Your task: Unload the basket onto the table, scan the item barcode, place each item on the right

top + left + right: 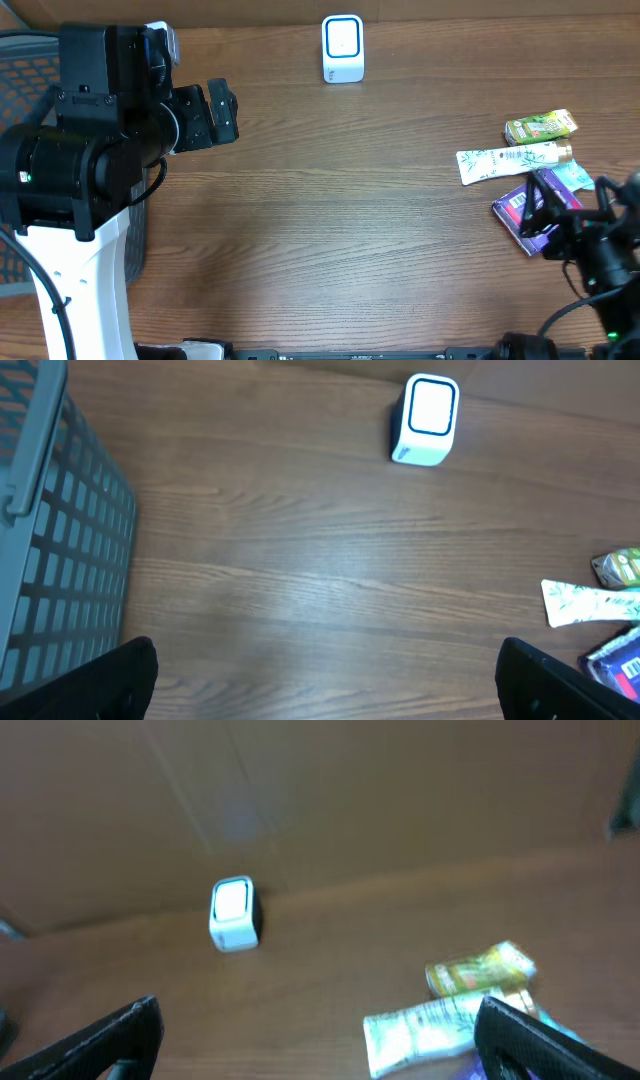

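My left gripper [325, 682] is standing with jaws wide apart, holding nothing. Only the two dark fingertips [125, 678] are showing, at the bottom corners of the left wrist view, with bare brown wood-grain table [300, 560] between them. My left arm is hanging raised at the table's left side and the wrist is pointing right, toward the table middle. The camera is looking down on the wood. A grey plastic mesh basket [55, 550] is sitting just beside that arm, at the left edge.

My right gripper [318, 1045] is also gaping wide and gripping nothing. Its black fingers [535, 1035] are framing the lower corners of the right wrist view. My right arm is reaching in from the near right corner. The wrist is tilting almost level, facing the far edge and the brown backdrop.

In the overhead view those jaws are hovering over a flat purple packet [518, 207], and they are not touching it. Just beyond it are lying:
- a white printed tube [508, 159]
- a green pouch [540, 127]
- a small teal packet [576, 177], partly hidden

The small white box scanner with the blue-outlined window [343, 48] is standing upright at the far middle edge, well apart from the items.
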You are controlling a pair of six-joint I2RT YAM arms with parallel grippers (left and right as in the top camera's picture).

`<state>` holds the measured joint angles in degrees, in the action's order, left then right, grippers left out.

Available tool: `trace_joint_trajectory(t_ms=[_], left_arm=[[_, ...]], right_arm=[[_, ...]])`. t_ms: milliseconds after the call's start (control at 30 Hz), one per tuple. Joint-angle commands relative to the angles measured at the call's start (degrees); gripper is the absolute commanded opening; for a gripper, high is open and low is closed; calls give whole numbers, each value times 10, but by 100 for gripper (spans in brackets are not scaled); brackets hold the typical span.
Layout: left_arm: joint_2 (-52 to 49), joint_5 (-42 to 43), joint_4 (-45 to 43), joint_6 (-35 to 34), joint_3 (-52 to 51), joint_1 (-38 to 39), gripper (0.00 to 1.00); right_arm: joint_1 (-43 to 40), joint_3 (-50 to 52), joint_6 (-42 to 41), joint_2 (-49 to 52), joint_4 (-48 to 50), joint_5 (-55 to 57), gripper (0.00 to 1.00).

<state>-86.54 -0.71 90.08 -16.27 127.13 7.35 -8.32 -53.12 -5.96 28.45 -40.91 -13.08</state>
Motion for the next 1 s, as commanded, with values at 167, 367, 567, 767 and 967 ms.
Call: trace_joint_trajectory(t_ms=[167,367,567,767,967], left_arm=[[-3,-3,-1,9,4,-2,100],[-3,-3,-1,9,4,-2,100],[-3,-3,-1,9,4,-2,100],[-3,-3,-1,9,4,-2,100],[-3,-3,-1,9,4,-2,100]], right_arm=[[49,269,15,-120,266,12,100],[100,402,15,-187,357,73,100],[117,469,15,-251,356,92,100],[117,506,15,-283,314,92,100],[117,506,15,-283,318,90,100]])
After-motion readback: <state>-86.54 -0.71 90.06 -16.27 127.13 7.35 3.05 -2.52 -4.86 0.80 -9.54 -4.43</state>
